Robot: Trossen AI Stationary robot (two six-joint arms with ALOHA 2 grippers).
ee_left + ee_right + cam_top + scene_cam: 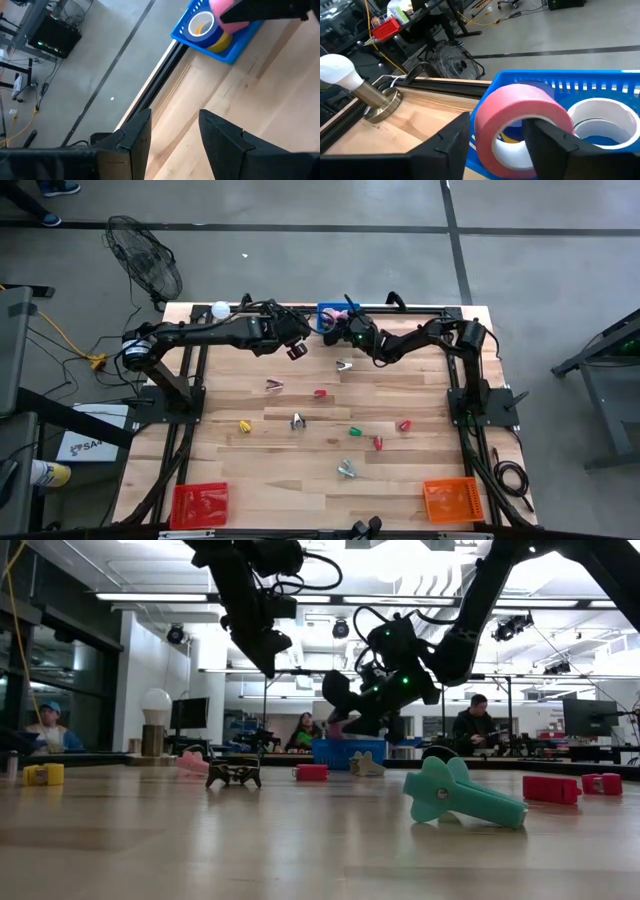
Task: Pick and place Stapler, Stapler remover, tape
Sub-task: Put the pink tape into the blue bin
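Observation:
A pinkish-red tape roll sits in my right gripper, just above the blue basket at the table's far edge. Inside the basket lie a blue roll and a yellow roll; a white roll is partly hidden behind the pink one. My left gripper hovers open over bare wood left of the basket, its fingers touching nothing. Small staplers and staple removers lie scattered on the table. My right gripper is opening around the pinkish-red roll's wall. One finger stands at the roll's outer side, and the other crosses its open centre. The roll is lifted clear, its open face toward the wrist camera, above the basket's near rim.
A light-bulb lamp stands at the far edge left of the basket. A red tray and an orange tray occupy the near corners. A teal stapler and red pieces lie mid-table. People sit in the room beyond.

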